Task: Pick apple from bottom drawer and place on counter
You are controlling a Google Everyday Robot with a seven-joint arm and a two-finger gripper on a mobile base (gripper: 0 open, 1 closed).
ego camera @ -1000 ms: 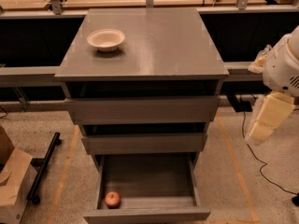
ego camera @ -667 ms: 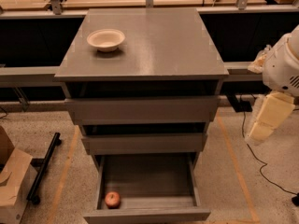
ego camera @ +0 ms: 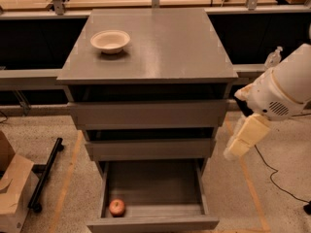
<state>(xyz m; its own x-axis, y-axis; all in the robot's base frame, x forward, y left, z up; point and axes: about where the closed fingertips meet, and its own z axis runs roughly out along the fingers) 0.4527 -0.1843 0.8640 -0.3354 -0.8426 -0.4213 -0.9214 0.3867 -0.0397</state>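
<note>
The apple (ego camera: 116, 207), small and red, lies in the front left corner of the open bottom drawer (ego camera: 153, 222), the lowest of three grey drawers. The counter (ego camera: 160, 47) is the flat grey top of the cabinet. My arm's white body (ego camera: 284, 89) is to the right of the cabinet. The gripper (ego camera: 238, 148) hangs at the arm's cream-coloured end, beside the middle drawer's right edge. It is above and to the right of the apple, well apart from it and outside the drawer.
A white bowl (ego camera: 110, 41) stands on the counter's back left. The two upper drawers (ego camera: 148, 114) are slightly open. A cardboard box (ego camera: 12, 188) and a black bar (ego camera: 46, 174) lie on the floor at left. A black cable (ego camera: 272, 174) runs at right.
My arm has moved down and to the left, closer to the cabinet's right side. The apple, drawers and bowl have not moved.
</note>
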